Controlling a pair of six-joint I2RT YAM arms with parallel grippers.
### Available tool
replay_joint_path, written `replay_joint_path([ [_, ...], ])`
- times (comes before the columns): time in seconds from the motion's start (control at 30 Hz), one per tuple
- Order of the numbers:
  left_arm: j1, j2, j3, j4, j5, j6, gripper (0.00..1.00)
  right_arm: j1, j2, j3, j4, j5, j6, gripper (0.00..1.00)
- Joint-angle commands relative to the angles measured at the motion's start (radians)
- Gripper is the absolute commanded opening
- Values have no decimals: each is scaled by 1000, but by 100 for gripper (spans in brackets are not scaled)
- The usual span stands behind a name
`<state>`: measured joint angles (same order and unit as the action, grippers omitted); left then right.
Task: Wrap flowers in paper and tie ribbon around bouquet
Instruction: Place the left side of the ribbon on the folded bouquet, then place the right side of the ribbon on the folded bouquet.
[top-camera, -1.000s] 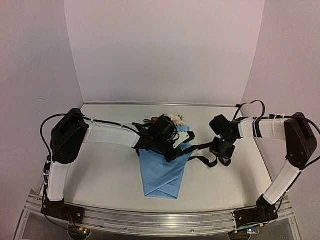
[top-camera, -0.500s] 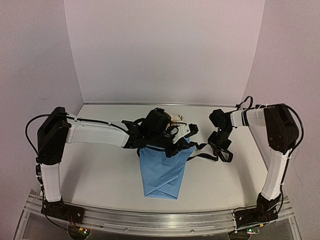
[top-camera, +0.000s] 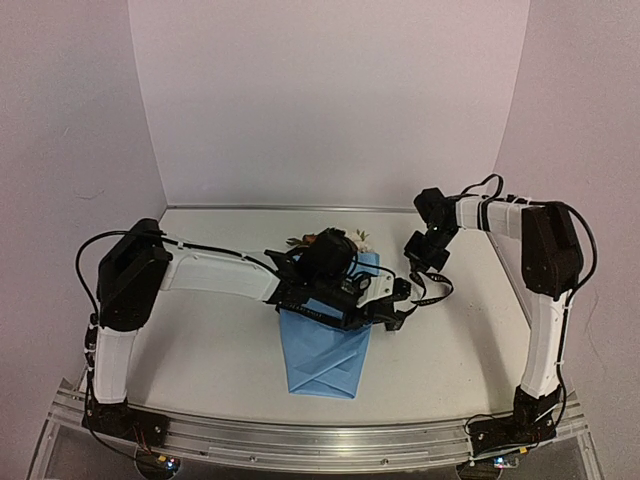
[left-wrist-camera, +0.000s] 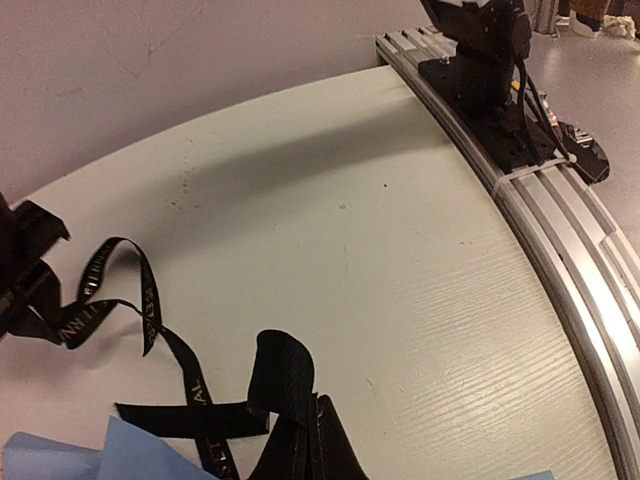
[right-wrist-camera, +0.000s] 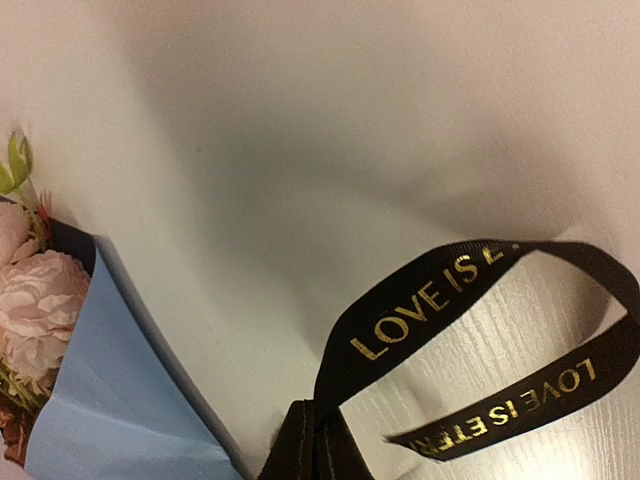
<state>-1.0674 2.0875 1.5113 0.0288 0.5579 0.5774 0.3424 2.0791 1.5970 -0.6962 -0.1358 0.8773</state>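
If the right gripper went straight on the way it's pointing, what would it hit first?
Most likely its loop of black gold-lettered ribbon, held in the shut right gripper, then the white table behind it. The light blue paper bouquet sits off to the side.

A white, wood-grained table (top-camera: 200, 350) is seen enclosed by pale panels (top-camera: 320, 100) at the back and sides. A ribbed metal rail (top-camera: 300, 440) is fixed along its near edge; beyond it, what may be grey floor (left-wrist-camera: 615, 70) is glimpsed.
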Motion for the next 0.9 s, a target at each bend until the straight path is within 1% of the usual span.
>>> replay_joint_path([
  [0.0, 20, 101, 109, -46, 27, -73, 6, 4, -68, 53, -7, -93, -83, 0],
  [0.03, 31, 114, 133, -37, 17, -124, 11, 13, -83, 47, 5, -106, -96, 0],
  [0.13, 55, 108, 147, 20, 12, -230, 36, 37, -143, -5, 78, -150, -135, 0],
  [0.17, 63, 98, 137, 52, 13, -269, 46, 44, -162, -20, 98, -163, -144, 0],
  [0.23, 72, 50, 98, 107, 26, -329, 63, 51, -188, -56, 149, -192, -155, 0],
  [0.27, 77, 15, 69, 142, 29, -363, 68, 53, -197, -64, 162, -211, -166, 0],
  [0.3, 86, -25, 33, 185, 33, -404, 71, 56, -206, -66, 171, -227, -178, 0],
  [0.43, 164, -190, -157, 395, 73, -665, 72, 94, -238, -53, 174, -268, -263, 0],
  [0.47, 194, -245, -221, 445, 68, -741, 72, 112, -242, -45, 174, -285, -281, 0],
  [0.53, 246, -337, -345, 510, 8, -861, 72, 158, -248, -24, 171, -314, -319, 0],
  [0.63, 338, -471, -529, 508, -128, -1028, 72, 271, -251, 10, 112, -358, -420, 0],
  [0.7, 392, -532, -612, 418, -221, -1100, 73, 369, -252, 6, 41, -381, -489, 0],
  [0.77, 434, -575, -668, 350, -220, -1140, 73, 451, -250, -20, -54, -371, -596, 0],
  [0.8, 444, -585, -681, 318, -217, -1150, 72, 476, -244, -35, -99, -365, -629, 6],
  [0.87, 452, -595, -695, 270, -204, -1151, 72, 485, -241, -90, -133, -326, -642, 27],
])
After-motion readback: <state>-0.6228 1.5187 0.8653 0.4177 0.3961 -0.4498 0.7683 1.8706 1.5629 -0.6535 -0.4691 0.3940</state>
